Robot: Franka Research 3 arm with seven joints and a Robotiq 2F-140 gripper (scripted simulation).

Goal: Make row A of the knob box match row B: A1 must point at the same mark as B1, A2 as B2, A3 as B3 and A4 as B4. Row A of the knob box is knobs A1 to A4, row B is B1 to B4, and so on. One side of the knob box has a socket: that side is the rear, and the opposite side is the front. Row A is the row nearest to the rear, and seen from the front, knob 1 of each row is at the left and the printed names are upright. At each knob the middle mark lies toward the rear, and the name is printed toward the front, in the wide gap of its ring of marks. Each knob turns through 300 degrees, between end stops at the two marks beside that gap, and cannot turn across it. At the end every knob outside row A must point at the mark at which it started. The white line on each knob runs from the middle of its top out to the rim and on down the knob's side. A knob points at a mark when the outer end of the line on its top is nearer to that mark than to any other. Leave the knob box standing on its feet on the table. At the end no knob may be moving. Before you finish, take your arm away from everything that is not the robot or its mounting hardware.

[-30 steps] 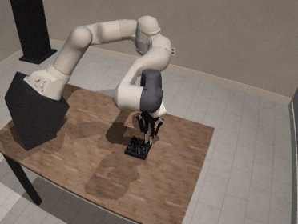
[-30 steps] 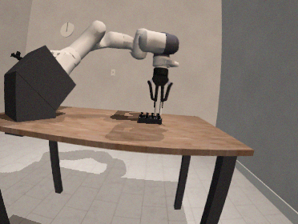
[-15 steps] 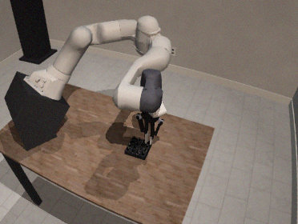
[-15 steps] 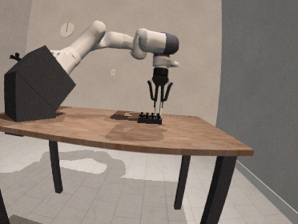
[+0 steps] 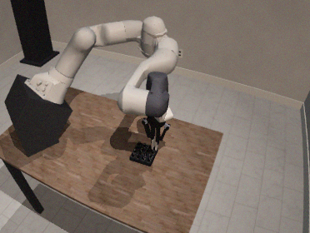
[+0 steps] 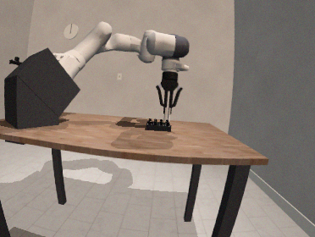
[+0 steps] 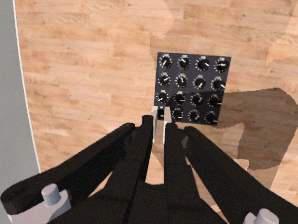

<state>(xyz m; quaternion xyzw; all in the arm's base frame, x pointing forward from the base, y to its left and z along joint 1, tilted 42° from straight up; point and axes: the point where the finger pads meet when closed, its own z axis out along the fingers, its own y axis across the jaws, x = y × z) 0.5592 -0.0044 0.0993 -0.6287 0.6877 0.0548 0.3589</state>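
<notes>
Sixteen knobs fill the knob box [image 7: 191, 89], upper right of centre in the wrist view, standing on the table [image 7: 90, 65]. Nearest the camera, the gripper [image 7: 160, 116] has its fingertips pinched on a corner knob [image 7: 161, 113] at the box's lower left. Risk: a slipping grip leaves the pointer short, or the fingers brush a neighbouring knob [image 7: 177, 113]. Farther off, only the dark pedestal [image 5: 35, 112] stands well apart.
</notes>
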